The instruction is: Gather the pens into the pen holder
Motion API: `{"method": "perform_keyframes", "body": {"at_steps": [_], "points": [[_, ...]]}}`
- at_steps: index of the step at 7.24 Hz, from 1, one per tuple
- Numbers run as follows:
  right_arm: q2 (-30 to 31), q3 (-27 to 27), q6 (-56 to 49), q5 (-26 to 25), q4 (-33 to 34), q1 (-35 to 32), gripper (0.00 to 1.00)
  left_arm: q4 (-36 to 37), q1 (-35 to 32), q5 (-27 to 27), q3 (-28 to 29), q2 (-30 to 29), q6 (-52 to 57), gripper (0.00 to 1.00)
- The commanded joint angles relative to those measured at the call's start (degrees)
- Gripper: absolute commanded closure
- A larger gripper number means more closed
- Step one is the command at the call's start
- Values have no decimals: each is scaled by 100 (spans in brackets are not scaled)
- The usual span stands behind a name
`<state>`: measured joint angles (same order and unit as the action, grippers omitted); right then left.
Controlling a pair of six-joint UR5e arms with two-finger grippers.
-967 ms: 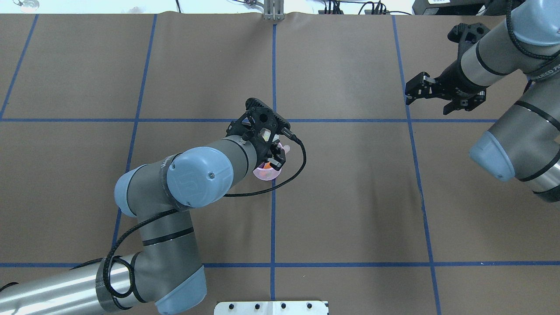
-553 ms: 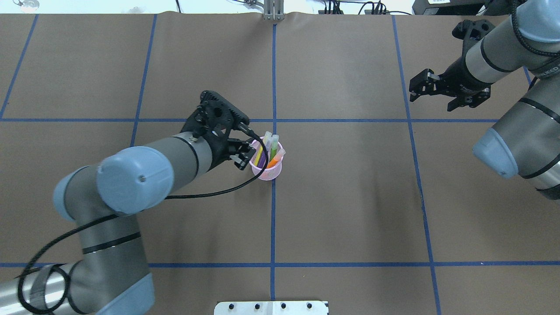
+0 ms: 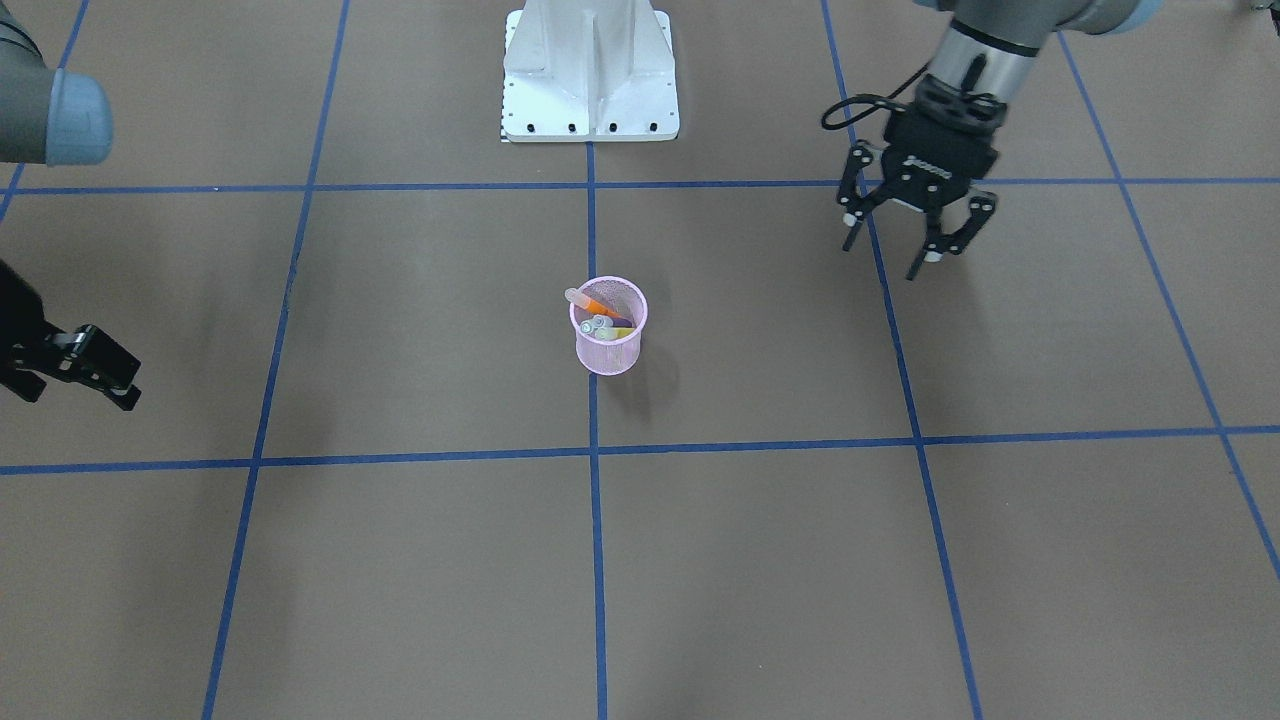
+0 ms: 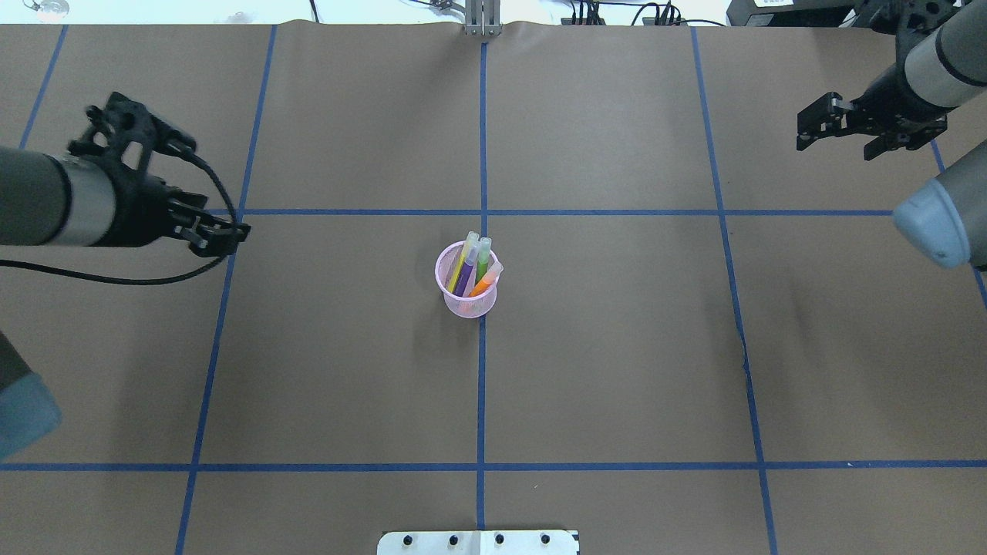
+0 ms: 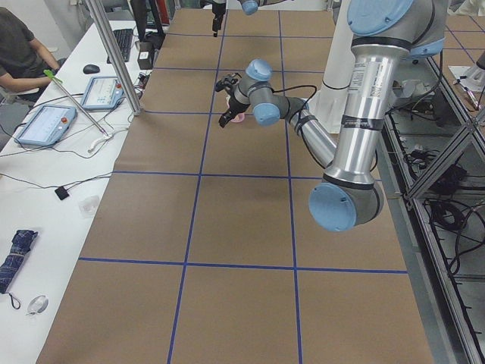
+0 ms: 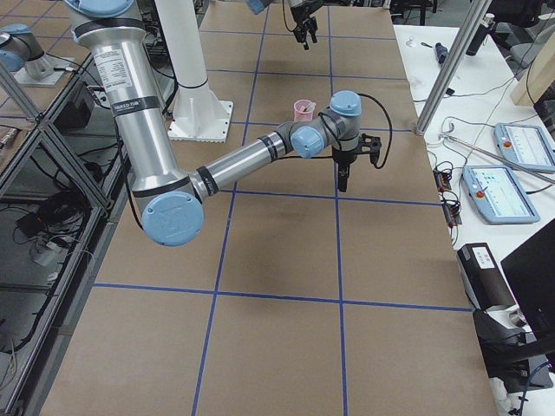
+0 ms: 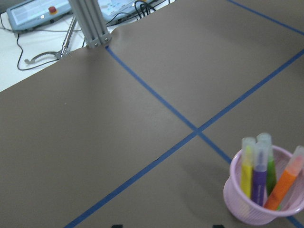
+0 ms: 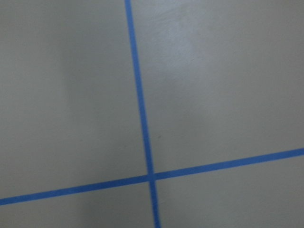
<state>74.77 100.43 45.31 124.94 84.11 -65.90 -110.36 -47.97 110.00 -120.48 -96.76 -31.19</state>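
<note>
The pink mesh pen holder [image 4: 467, 302] stands upright at the table's middle, on the blue centre line. All four pens stand in it, cap ends up: yellow [image 4: 460, 266], purple [image 4: 466, 279], green [image 4: 483, 264] and orange [image 4: 484, 285]. The holder also shows in the front view [image 3: 608, 352] and in the left wrist view [image 7: 247, 205]. My left gripper [image 4: 224, 237] is open and empty, far to the left of the holder. My right gripper [image 4: 837, 145] is open and empty, at the far right near the back of the table.
Brown paper with blue tape lines [image 4: 481, 401] covers the table. The white robot base plate [image 4: 478, 542] sits at the near edge. A metal post [image 4: 482, 17] stands at the far edge. Operator desks with tablets [image 6: 507, 178] lie beyond it.
My left gripper has drawn back from over the holder, far to the left, which uncovers the pens. My right gripper has moved further right and toward the far edge.
</note>
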Motion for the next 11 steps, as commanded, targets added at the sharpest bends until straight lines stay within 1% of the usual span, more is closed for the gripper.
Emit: {"method": "perform_keyframes", "body": {"at_steps": [1,2,3,4,5,6,7,9,10,11], "points": [[299,-260,-1264,451,0,-728,0,41,-1786,2321,749,751,200,18],[527,-400,-1853,591,0,-1079,0,15,-2421,2768,1137,938,262,2],[756,-549,-2520,836,0,-1387,0,32,-2828,2747,1489,1000,306,0],[862,-681,-2945,1004,0,-1590,0,32,-3188,2703,2049,1010,915,0],[1072,-744,-3236,1128,0,-1688,0,50,-3366,2172,2612,1001,1913,0],[1240,-753,-3561,1259,0,-1793,0,354,-3376,1783,2748,966,2071,0],[1207,-727,-3581,1269,87,-1881,0,853,-3385,1832,2723,931,2073,0],[866,-788,-3582,1217,779,-1777,0,1312,-3499,2488,2687,887,1994,0],[759,-788,-3590,1173,1061,-1759,0,1594,-3587,2509,2696,739,2003,0],[802,-797,-3599,1164,1073,-1759,0,1971,-3718,2509,2688,563,2020,0]]}}
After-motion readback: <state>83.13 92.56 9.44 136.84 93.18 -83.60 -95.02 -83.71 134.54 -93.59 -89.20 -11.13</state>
